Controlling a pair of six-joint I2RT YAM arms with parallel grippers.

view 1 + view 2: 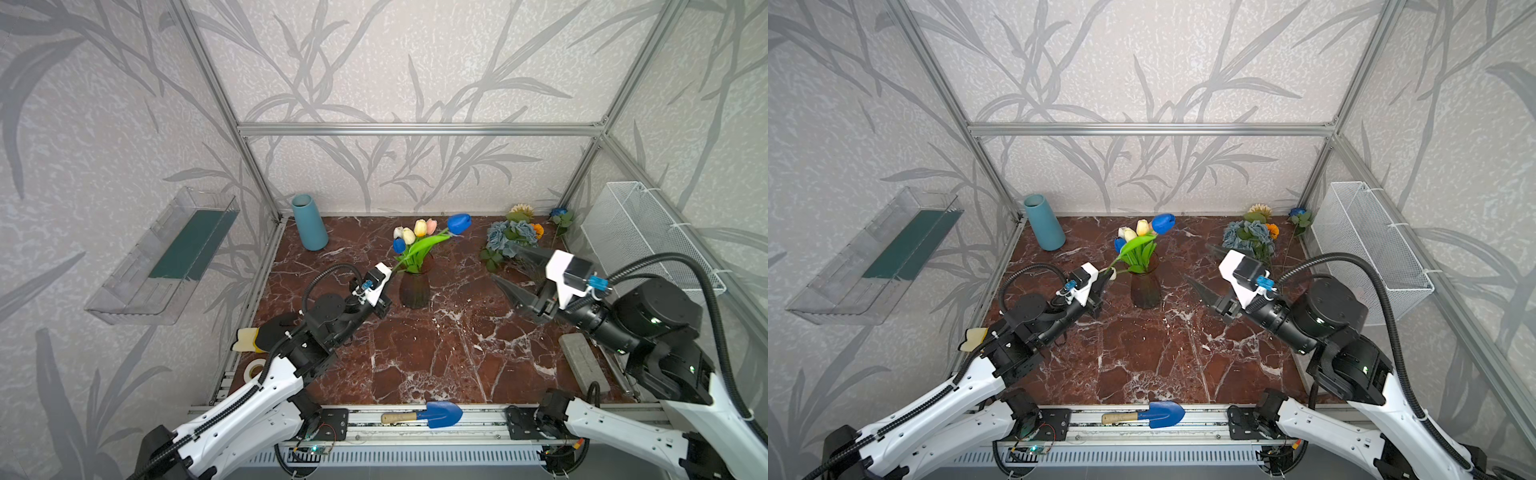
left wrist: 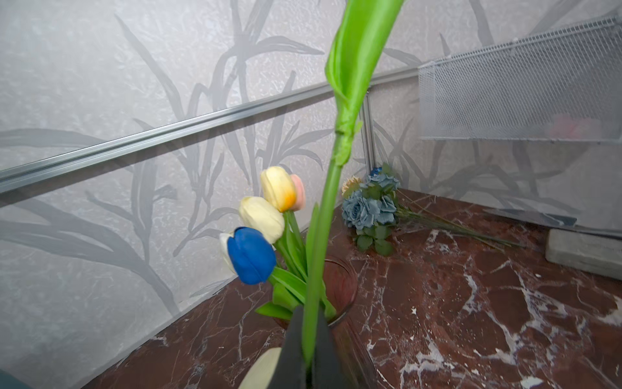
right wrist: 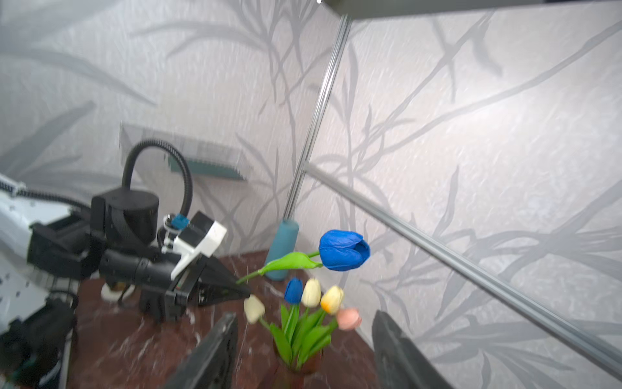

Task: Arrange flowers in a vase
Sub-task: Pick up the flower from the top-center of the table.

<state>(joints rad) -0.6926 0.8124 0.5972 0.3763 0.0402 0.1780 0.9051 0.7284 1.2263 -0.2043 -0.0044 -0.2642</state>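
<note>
Left wrist view: left gripper [image 2: 308, 336], two black tapered fingers [image 2: 291, 350] pinched tight on the smooth green stem of one blue tulip [image 3: 343, 250]. The stem carries one long glossy leaf and slants up across the vase, its bloom clear of the bunch

Vase [image 1: 414, 291]: one, dark translucent glass, round-mouthed, upright mid-table on the marble top [image 1: 415, 361], red-brown with white veins

Contents: five tulips [image 3: 311, 292] with matte, egg-shaped heads: one blue, one white, one cream, one yellow, one pink

Right gripper [image 1: 501, 261]: jaws spread wide, nothing between them, near the vase

Lying at the far right corner: one cluster of dusty-blue roses [image 1: 509, 239], one cream sunflower [image 1: 522, 209], one orange marigold [image 1: 537, 229], one deep blue rose [image 1: 559, 212]

Far left corner: one teal tapered vase [image 1: 309, 222], matte
</note>
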